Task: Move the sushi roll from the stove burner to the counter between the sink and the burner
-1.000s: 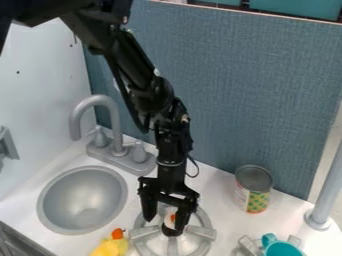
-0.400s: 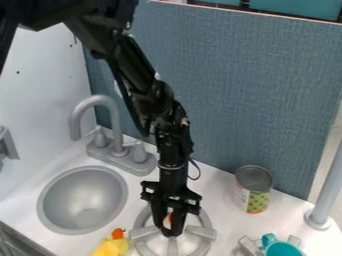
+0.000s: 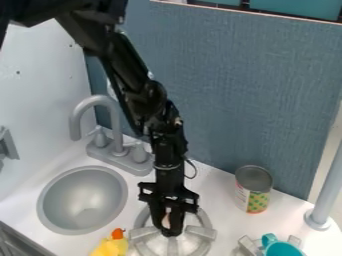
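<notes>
- Hand [image 3: 171, 231] hangs over the stove burner [image 3: 201, 232], fingertips low and near its middle.
- State of hand: fingers drawn close together, seemingly closed on a small pale object [image 3: 166, 218]; narrow gap, object seen between them.
- Object located at the burner, within its ring as viewed; contact with the metal beneath cannot be confirmed.
- Progress, judged: grasp looks made. Object does not appear carried clear of the burner; whether its weight is borne by the hand, cannot tell.
- Left over: no carrying away or letting go evident in this state.
- Nearby on counter [image 3: 217, 185]: yellow duck [image 3: 109, 247] beside burner, can [image 3: 254, 191] upright near the back panel [image 3: 247, 90], teal cup [image 3: 282, 249].
</notes>
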You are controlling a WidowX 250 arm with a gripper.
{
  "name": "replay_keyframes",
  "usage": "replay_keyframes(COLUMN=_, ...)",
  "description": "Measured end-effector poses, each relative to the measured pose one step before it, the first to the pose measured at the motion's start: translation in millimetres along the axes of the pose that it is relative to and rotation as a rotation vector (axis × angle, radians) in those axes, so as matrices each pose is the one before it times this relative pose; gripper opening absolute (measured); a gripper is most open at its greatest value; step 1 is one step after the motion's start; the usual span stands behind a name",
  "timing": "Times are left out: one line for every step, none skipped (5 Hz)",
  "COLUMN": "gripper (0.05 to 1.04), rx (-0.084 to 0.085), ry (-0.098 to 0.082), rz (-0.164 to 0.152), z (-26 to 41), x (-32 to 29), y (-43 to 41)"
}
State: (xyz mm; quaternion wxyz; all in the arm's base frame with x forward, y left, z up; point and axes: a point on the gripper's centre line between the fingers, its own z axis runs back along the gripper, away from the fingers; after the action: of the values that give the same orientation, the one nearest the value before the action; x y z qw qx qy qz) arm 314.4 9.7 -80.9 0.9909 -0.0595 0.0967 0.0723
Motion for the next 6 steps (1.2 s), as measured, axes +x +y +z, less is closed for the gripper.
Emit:
replay_keyframes(gripper=0.421, rx=0.0062, ry=-0.1145, rz=-0.0076, z=29.84, x=-4.23, y=-0.90)
replay_keyframes(gripper=0.379, rx=0.0205, ry=-0.0829, rz=0.0069, z=29.75, x=9.93, y=0.40)
replay_keyframes(gripper=0.356, rx=0.0094, ry=0.0109, rz=-0.0008, z=0.79, x=-1.49, y=1.42)
replay_keyframes(gripper=0.354, rx=-0.0078, ry=-0.0078, rz=0.0549, z=8.28, x=8.69, y=13.24)
replay_keyframes(gripper=0.354, rx=0.0218, ry=-0.0169, rz=0.0941, z=-5.98, x=12.70, y=25.08)
replay_keyframes(gripper=0.354, rx=-0.0128, ry=-0.0400, rz=0.0816, z=-9.44, x=12.80, y=20.19)
